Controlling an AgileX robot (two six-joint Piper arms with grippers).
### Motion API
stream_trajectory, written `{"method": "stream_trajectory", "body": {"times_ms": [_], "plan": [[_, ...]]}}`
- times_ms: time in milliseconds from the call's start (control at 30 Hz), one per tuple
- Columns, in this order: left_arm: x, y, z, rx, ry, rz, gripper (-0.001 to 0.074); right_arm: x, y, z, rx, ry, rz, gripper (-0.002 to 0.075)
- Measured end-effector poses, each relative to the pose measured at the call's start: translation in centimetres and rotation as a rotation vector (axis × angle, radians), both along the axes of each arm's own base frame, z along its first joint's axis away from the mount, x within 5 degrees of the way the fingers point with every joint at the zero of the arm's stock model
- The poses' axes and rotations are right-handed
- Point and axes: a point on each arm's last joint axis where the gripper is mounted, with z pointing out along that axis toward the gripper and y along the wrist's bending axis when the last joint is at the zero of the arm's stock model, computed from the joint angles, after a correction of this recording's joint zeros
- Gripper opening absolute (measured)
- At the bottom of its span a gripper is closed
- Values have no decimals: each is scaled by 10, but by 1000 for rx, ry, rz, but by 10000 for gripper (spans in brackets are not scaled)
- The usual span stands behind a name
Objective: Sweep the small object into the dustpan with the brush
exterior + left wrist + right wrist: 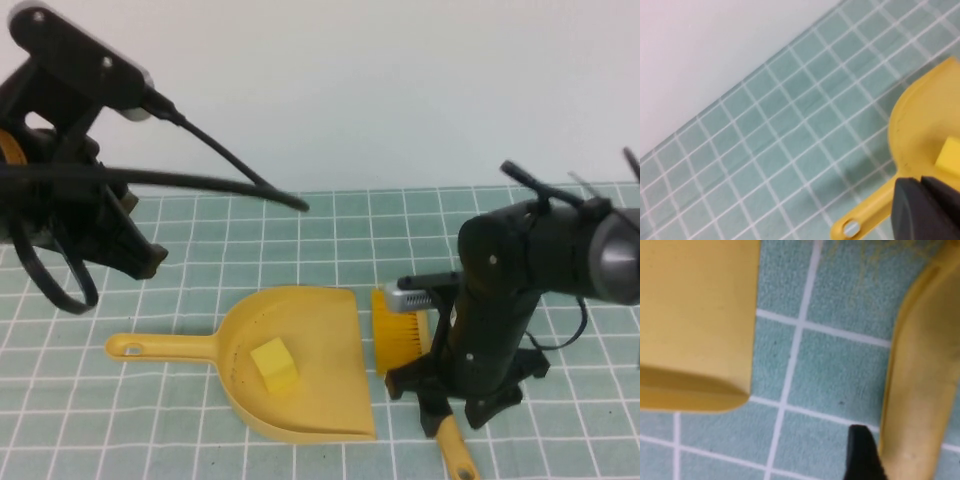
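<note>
Small object [274, 365] is seen resting inside the scoop of the dustpan [300, 400], toward the scoop's closed back, so the sweep itself is judged done. Dustpan is laid flat near the front edge of the desk, roughly central, handle pointed at the left edge and open mouth faced toward the right edge, i.e. toward the brush [398, 335]; that orientation is what a sweep from the right side would need. Brush is positioned just beside the mouth, on its side with bristles toward the dustpan, handle run back toward the front edge under the right arm. Right gripper [440, 395] is set low over the brush handle near the front-right part of the desk; in the right wrist view the handle [917, 385] is seen close beside one dark fingertip [862, 452], with the dustpan's corner [695, 320] just across a strip of mat. Whether the handle is actually clamped cannot be told, nor whether the fingers are opening. Left gripper [135, 250] is held raised near the left edge, back of the dustpan handle, nothing carried; its fingers are shut. Surface: pale green mat [300, 240] with a white grid, flat. Behind the far edge a plain white wall [350, 90] is seen.
</note>
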Motion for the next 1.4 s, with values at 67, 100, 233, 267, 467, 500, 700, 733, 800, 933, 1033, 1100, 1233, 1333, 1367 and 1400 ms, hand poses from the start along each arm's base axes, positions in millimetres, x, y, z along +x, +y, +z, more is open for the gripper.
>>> {"method": "stream_trajectory", "body": {"times_ms": [67, 100, 233, 267, 467, 500, 700, 733, 800, 933, 1033, 1100, 1233, 1333, 1367, 1400], "plan": [[-4, 1, 6, -33, -27, -6, 0, -1, -2, 15, 12, -36, -9, 412], [-8, 1, 10, -53, -43, -9, 0, -2, -3, 23, 21, -53, -14, 412], [-28, 9, 29, -134, -110, -20, 0, -11, -11, 68, 63, -145, -17, 413], [-34, 11, 34, -154, -133, -26, 0, -15, -14, 82, 75, -172, -15, 412], [-77, 29, 62, -266, -256, -48, 0, -52, -42, 166, 136, -373, 20, 312], [-85, 33, 65, -283, -280, -52, 0, -59, -47, 177, 140, -403, 27, 270], [-138, 58, 50, -411, -398, -67, 0, -114, -82, 236, 178, -583, 81, 37], [-145, 61, 43, -424, -406, -66, 0, -122, -89, 241, 185, -606, 93, 24], [-163, 70, 27, -442, -424, -65, 0, -137, -100, 245, 192, -634, 114, 9], [-192, 85, -12, -489, -400, -41, 0, -167, -124, 236, 187, -684, 192, 0], [-208, 93, -39, -584, -409, -11, 0, -191, -143, 218, 192, -736, 251, -1], [-213, 96, -54, -593, -428, -7, 0, -205, -153, 200, 200, -765, 267, -1], [-219, 100, -69, -571, -440, 93, 0, -228, -173, 171, 237, -883, 285, -1], [-219, 100, -72, -538, -440, 217, 0, -240, -185, 149, 235, -955, 301, -1], [-219, 100, -72, -529, -447, 254, 0, -243, -188, 141, 223, -964, 306, -1], [-219, 101, -73, -524, -457, 298, 0, -245, -191, 135, 211, -971, 309, -1]]}}
